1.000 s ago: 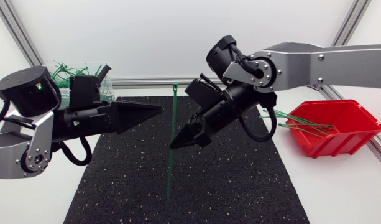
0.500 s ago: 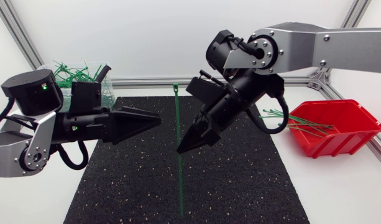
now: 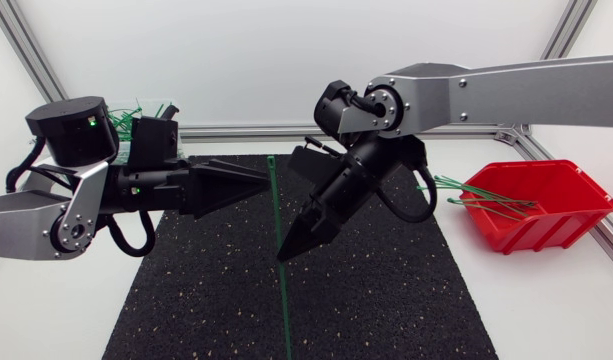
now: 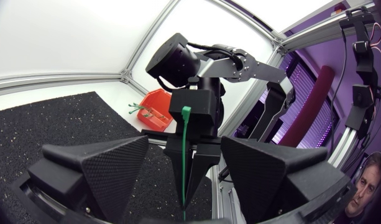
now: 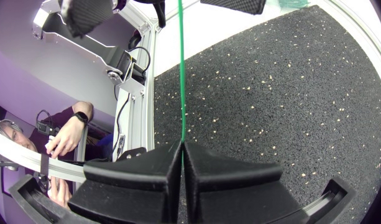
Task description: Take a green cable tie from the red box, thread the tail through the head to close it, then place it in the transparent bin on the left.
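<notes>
Item: thin green nylon cable tie (image 3: 275, 205), held upright over the centre of a black speckled rubber mat (image 3: 386, 300). Light, springy, slick; judged best pinched flat near its head.
Right matte black wedge gripper (image 3: 286, 250): fingers pressed onto the strap mid-length.
Left gripper (image 3: 258, 184), from 9 o'clock: fingers spread, tips just beside the upper strap.
Red plastic box (image 3: 546, 225): 3 o'clock.

- A black speckled rubber mat (image 3: 386, 300) covers the table's middle.
- The white tabletop (image 3: 546, 310) shows on either side of it.
- Along the far edge run silver aluminium frame rails (image 3: 246, 131).
- Behind them stands a plain white back panel (image 3: 236, 50), evenly lit.
</notes>
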Action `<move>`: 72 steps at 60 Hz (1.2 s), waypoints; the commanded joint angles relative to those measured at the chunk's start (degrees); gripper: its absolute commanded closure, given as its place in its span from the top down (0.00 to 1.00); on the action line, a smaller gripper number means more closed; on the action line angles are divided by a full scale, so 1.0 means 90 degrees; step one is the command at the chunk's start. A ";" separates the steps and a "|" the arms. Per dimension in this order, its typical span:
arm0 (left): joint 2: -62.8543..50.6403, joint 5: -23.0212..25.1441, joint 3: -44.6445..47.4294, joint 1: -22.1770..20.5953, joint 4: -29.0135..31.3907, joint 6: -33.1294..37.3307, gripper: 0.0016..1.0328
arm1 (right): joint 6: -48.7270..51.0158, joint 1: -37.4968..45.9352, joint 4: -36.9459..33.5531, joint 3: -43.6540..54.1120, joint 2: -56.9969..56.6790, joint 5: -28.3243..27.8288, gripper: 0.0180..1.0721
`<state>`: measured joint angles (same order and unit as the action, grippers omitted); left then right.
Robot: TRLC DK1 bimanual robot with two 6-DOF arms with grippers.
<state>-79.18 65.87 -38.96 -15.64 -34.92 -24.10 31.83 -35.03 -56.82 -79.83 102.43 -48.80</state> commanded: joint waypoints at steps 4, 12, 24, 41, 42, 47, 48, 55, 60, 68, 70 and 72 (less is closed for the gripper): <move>-0.0226 0.0123 -0.0241 -0.0079 0.0003 0.0109 0.66 | 0.0213 0.0073 -0.0093 -0.0222 0.0308 -0.0096 0.05; -0.0333 0.0123 -0.0359 -0.0079 0.0091 0.0080 0.61 | 0.0262 0.0054 -0.0103 -0.0231 0.0455 -0.0125 0.05; -0.0412 0.0113 -0.0437 -0.0108 0.0100 -0.0018 0.55 | 0.0301 0.0073 -0.0103 -0.0182 0.0425 -0.0233 0.05; -0.0460 0.0074 -0.0495 -0.0098 0.0091 -0.0096 0.38 | 0.0330 0.0093 -0.0103 -0.0143 0.0347 -0.0291 0.05; -0.0460 0.0064 -0.0495 -0.0098 0.0081 -0.0106 0.36 | 0.0330 0.0093 -0.0103 -0.0134 0.0357 -0.0291 0.05; -0.0451 0.0045 -0.0515 -0.0089 0.0091 -0.0135 0.32 | 0.0350 0.0093 -0.0103 -0.0104 0.0328 -0.0291 0.05; -0.0451 0.0035 -0.0515 -0.0089 0.0091 -0.0135 0.32 | 0.0369 0.0093 -0.0103 -0.0085 0.0318 -0.0291 0.05; -0.0451 0.0035 -0.0505 -0.0079 0.0091 -0.0155 0.32 | 0.0379 0.0103 -0.0093 -0.0036 0.0269 -0.0291 0.05; -0.0431 0.0035 -0.0505 -0.0069 0.0091 -0.0184 0.11 | 0.0389 0.0103 -0.0103 -0.0007 0.0249 -0.0291 0.05; -0.0412 -0.0014 -0.0486 -0.0089 0.0081 -0.0184 0.05 | 0.0408 0.0112 -0.0083 0.0042 0.0210 -0.0291 0.05; -0.0392 -0.0024 -0.0476 -0.0089 0.0071 -0.0184 0.05 | 0.0418 0.0112 -0.0074 0.0071 0.0191 -0.0291 0.05; -0.0382 -0.0024 -0.0476 -0.0089 0.0081 -0.0184 0.05 | 0.0418 0.0112 -0.0074 0.0081 0.0171 -0.0291 0.05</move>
<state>-82.56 65.56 -41.98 -16.29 -34.06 -24.43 34.39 -34.39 -56.86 -80.62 105.27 -51.03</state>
